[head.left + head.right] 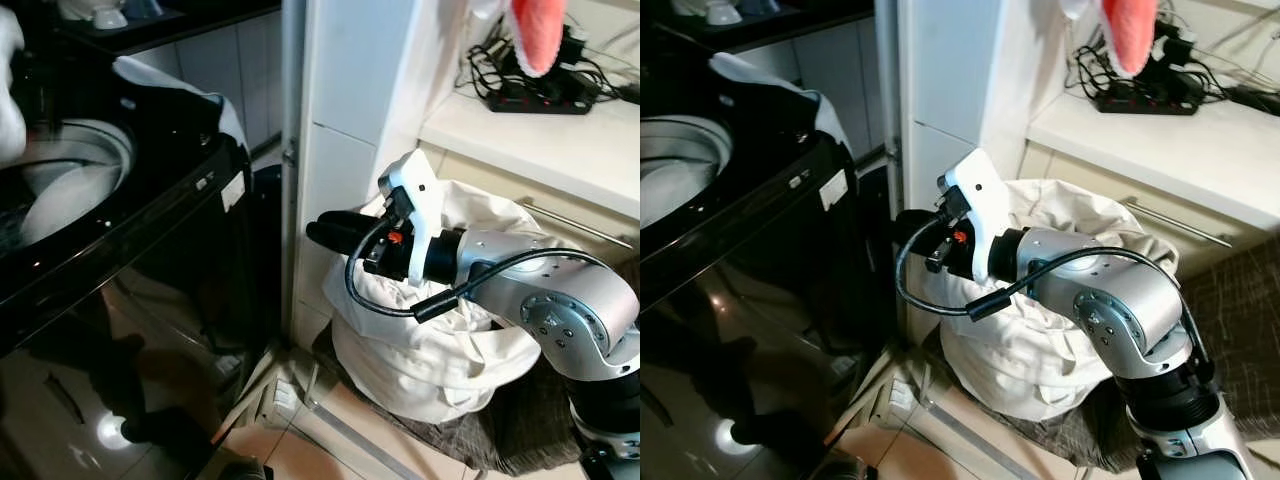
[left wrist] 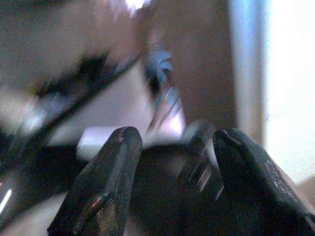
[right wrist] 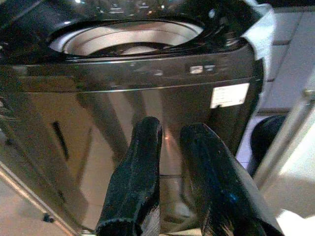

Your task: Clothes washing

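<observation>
We hold our right gripper empty, jaws narrow, between bag and washer. Left gripper gapes wide, empty. Next, we likely reach into the bag.

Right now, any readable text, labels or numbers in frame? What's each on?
None can be read.
White sticker on the washing machine front: print too small and blurred.
Small pale marking on the machine's top panel: too small.
Power strip on the counter: no legible marking.
Laundry bag: plain.
</observation>
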{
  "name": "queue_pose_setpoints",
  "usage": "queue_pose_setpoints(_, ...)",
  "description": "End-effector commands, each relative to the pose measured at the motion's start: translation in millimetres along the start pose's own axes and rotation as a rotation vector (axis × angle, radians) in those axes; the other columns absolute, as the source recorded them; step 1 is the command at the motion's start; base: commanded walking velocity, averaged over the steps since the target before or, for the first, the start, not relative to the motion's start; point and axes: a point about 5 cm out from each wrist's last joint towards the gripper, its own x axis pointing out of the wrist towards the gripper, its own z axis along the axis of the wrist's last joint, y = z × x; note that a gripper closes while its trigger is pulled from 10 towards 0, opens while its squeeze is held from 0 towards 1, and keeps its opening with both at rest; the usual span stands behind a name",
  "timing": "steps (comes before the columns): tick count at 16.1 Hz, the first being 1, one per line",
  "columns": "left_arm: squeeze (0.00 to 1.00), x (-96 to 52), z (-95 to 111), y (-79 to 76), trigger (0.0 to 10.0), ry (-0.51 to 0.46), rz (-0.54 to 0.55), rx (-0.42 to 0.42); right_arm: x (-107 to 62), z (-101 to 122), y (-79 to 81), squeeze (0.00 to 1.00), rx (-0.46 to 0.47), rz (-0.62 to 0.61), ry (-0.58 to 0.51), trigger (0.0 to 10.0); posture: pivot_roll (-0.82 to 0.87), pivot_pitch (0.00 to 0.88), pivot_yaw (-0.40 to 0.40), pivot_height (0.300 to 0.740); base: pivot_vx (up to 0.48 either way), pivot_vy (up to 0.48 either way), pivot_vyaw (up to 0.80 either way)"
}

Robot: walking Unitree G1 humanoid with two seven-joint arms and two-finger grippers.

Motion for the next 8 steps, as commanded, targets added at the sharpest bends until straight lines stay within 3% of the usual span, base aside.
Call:
queue_pose_setpoints(1, 0.00, 9.1, -0.9, -20.6, 10.0, -0.049, -0.102, -0.018, -4.7, -0.9, -10.4, 0.00, -0.026, -0.083, 0.005, 10.0, 0.02, 0.000, -0.018, 0.740, 0.000, 0.000, 0.00)
queue_pose_setpoints(3, 0.00, 10.6, -3.2, -28.4, 10.0, -0.050, -0.128, -0.032, -5.4, -2.1, -13.3, 0.00, -0.032, -0.116, 0.009, 10.0, 0.02, 0.000, -0.018, 0.740, 0.000, 0.000, 0.00)
queue_pose_setpoints(4, 0.00, 22.9, -21.9, -67.5, 10.0, -0.058, -0.180, -0.117, -11.2, -17.8, -40.9, 0.00, -0.029, -0.358, 0.092, 10.0, 0.01, 0.000, -0.013, 0.740, 0.000, 0.000, 0.00)
queue_pose_setpoints(5, 0.00, 28.5, -34.1, -91.6, 10.0, -0.063, -0.200, -0.153, -17.3, -28.8, -55.1, 1.00, -0.031, -0.472, 0.142, 10.0, 0.00, 0.000, -0.006, 0.740, 0.000, 0.000, 0.00)
queue_pose_setpoints(6, 0.00, 32.3, -53.6, -126.8, 10.0, -0.043, -0.260, -0.204, -27.1, -44.3, -71.2, 1.00, -0.028, -0.589, 0.201, 10.0, 0.00, 0.000, -0.003, 0.740, 0.000, 0.000, 0.00)
queue_pose_setpoints(7, 0.00, 32.4, -57.0, -132.6, 10.0, -0.037, -0.273, -0.209, -28.7, -46.7, -73.3, 1.00, -0.028, -0.602, 0.209, 10.0, 0.00, 0.000, -0.003, 0.740, 0.000, 0.000, 0.00)
queue_pose_setpoints(8, 0.00, 35.8, -70.4, -155.8, 10.0, -0.007, -0.267, -0.154, -37.0, -59.0, -84.4, 1.00, 0.001, -0.644, 0.234, 10.0, 0.00, 0.000, -0.002, 0.740, 0.000, 0.000, 0.00)
